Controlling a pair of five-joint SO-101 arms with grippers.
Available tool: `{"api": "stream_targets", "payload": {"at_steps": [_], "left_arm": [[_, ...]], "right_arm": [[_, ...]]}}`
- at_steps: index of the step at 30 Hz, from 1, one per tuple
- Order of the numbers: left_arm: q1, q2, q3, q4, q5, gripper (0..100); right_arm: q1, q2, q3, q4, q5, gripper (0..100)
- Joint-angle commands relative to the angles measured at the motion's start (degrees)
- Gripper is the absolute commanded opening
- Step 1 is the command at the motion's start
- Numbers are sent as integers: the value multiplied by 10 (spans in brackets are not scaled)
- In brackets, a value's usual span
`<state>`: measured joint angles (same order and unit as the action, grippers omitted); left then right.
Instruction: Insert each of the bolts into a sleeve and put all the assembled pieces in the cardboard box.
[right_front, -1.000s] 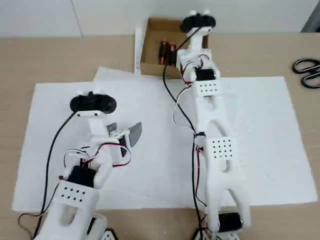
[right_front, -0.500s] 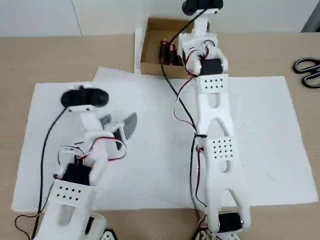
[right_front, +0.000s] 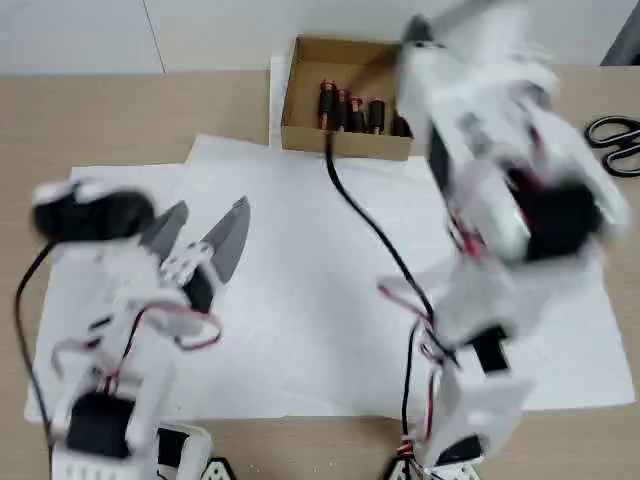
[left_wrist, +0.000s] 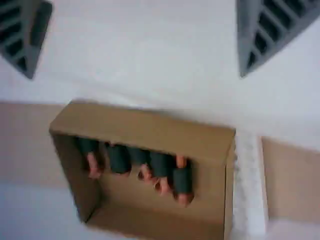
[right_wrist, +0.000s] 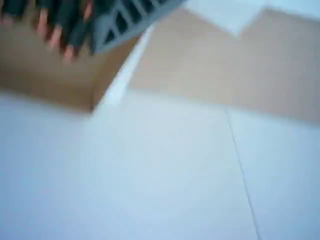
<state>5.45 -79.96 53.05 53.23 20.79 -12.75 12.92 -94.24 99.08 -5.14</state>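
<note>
We are finding the dark sleeved copper bolts (right_front: 352, 108) lying in a row inside the brown cardboard box (right_front: 345, 142) — seemingly all boxed. Over the white foam sheet (right_front: 320, 280) our left gripper (right_front: 210, 208) is gaping wide and empty; the right gripper (right_wrist: 125, 20) is blurring, so we cannot tell. Next — probably just parking both arms.

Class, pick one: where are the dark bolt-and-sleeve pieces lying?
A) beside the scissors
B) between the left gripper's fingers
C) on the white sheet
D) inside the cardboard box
D: the pieces lie in a row inside the cardboard box.
</note>
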Motion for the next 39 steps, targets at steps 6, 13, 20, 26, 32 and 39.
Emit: {"api": "stream_targets", "payload": {"at_steps": [6,13,20,26,32,39], "left_arm": [[-4,-251,102,3,-6,249],[-3,-229,105,3,-4,249],[-4,-244,189,-40,-6,249],[-4,-244,285,-131,-6,249],[-4,-244,357,-154,-6,249],[-4,-244,409,-154,-6,249]], "right_arm": [[7,-268,136,15,-1,217],[14,-524,619,7,-3,217],[15,-734,1092,-140,-3,217],[15,-899,1476,-395,-2,217],[15,-1050,1694,-490,-2,217],[15,-1170,1822,-486,-2,217]]}}
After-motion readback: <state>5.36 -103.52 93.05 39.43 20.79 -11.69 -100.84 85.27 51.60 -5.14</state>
